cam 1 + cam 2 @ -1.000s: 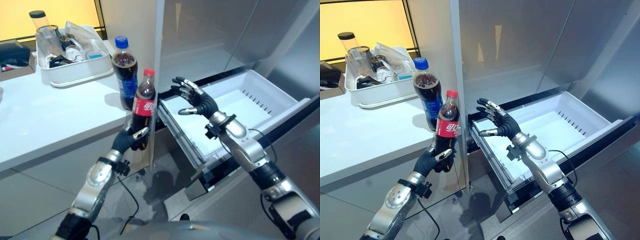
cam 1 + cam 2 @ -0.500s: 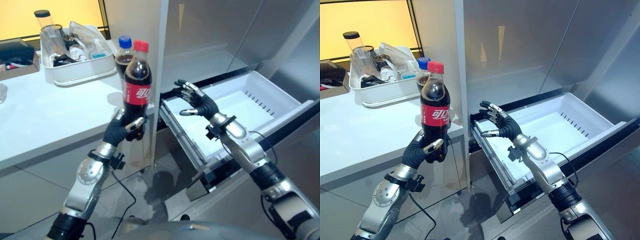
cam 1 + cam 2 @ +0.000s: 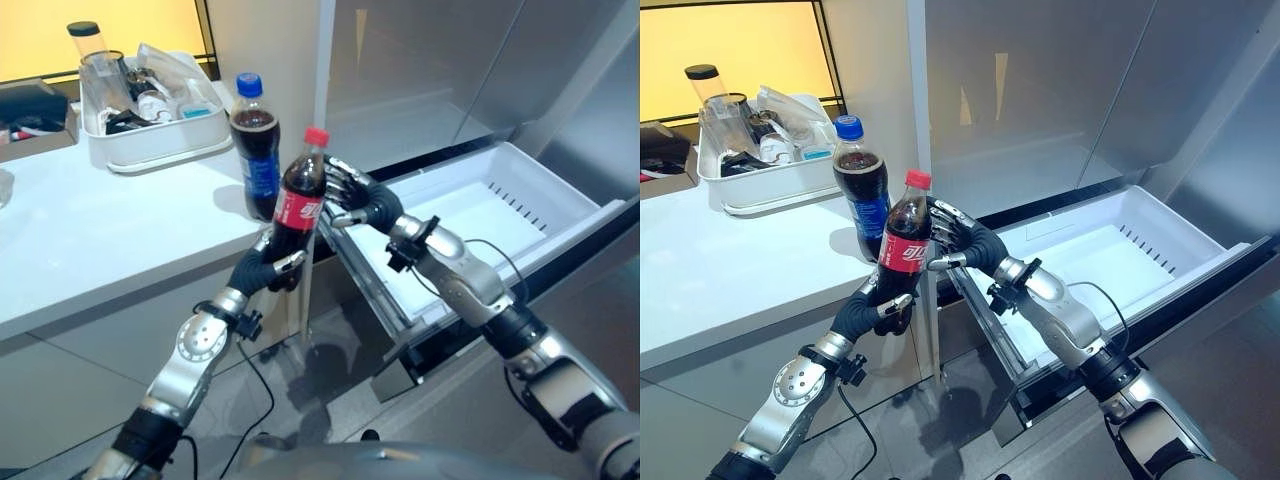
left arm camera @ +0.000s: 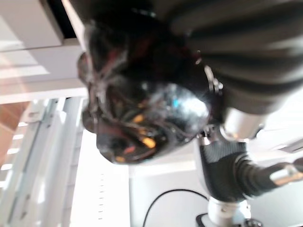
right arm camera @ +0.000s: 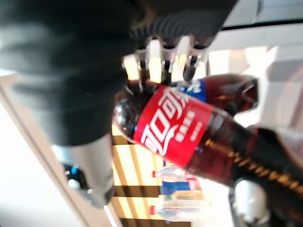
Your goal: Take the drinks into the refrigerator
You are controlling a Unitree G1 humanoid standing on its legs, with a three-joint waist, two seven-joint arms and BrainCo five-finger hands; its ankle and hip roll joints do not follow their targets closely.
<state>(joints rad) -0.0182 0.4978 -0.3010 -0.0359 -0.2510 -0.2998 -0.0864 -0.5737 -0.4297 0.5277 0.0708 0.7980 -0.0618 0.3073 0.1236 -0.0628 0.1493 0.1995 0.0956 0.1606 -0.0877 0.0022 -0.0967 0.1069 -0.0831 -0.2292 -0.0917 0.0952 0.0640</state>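
Cola handoff btwn both hands, just beside the open fridge drawer.
L to R: white bin [image 3: 150, 140] of clutter at counter [image 3: 90, 250] back; blue-cap bottle [image 3: 254, 146] upright near counter edge; left hand [image 3: 268, 272] w/ fingers curled round base of red-cap cola bottle [image 3: 301, 197], tilted toward fridge; right hand [image 3: 958, 240] fingers spread, touching bottle's upper part; white drawer [image 3: 500, 215] pulled out, R of hands.

open white drawer [image 3: 470, 215] clear inside; right hand [image 3: 352, 200] at its back left corner
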